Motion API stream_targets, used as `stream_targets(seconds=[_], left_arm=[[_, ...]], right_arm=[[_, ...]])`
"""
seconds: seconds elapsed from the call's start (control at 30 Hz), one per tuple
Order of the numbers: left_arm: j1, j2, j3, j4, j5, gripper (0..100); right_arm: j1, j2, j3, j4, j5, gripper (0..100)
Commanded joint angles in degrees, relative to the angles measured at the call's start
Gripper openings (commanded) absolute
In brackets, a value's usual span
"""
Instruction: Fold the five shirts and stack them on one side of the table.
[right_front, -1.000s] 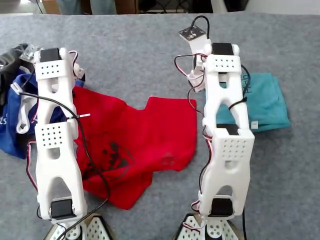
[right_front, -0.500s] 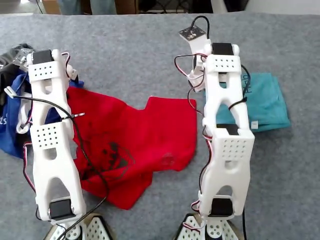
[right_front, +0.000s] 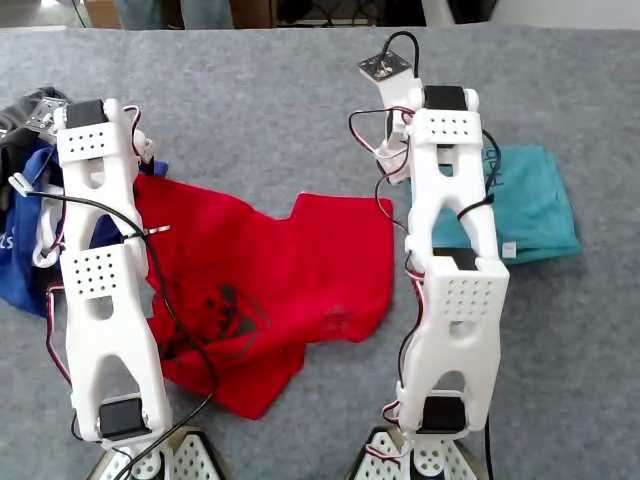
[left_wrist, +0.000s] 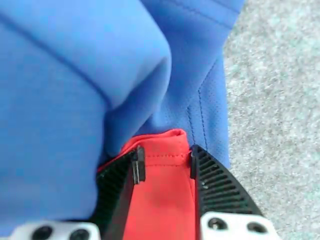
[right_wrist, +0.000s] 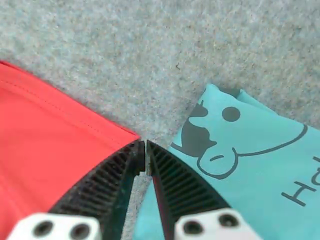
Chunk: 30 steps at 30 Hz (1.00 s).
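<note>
Now mid-fold on the red shirt (right_front: 290, 270), spread on the table (right_front: 280, 110): left fingers (left_wrist: 215, 175) are closing on its hem beside the blue shirt (left_wrist: 75, 75), right fingers (right_wrist: 120, 175) pressed together, empty, near the folded teal shirt (right_front: 530, 210); next I'd draw that hem across.

high camera looks down; close wrist cameras share the red shirt (right_front: 290, 270).
</note>
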Motion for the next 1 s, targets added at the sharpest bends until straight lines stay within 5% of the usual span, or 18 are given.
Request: stream_targets(seconds=[0.0, 0.7, 0.97], left_arm=[[-0.6, -0.8, -0.1, 0.0, 0.2, 17], [-0.4, -1.2, -0.7, -2.0, -4.9, 3], [-0.8, -1.3, -0.7, -1.7, -7.3, 3]], right_arm=[[-1.1, -0.4, -2.7, -0.7, -0.4, 1.6], [-1.2, -0.3, -2.6, -0.8, -0.4, 1.6], [-9.3, 0.3, -2.2, -0.1, -17.3, 5.4]])
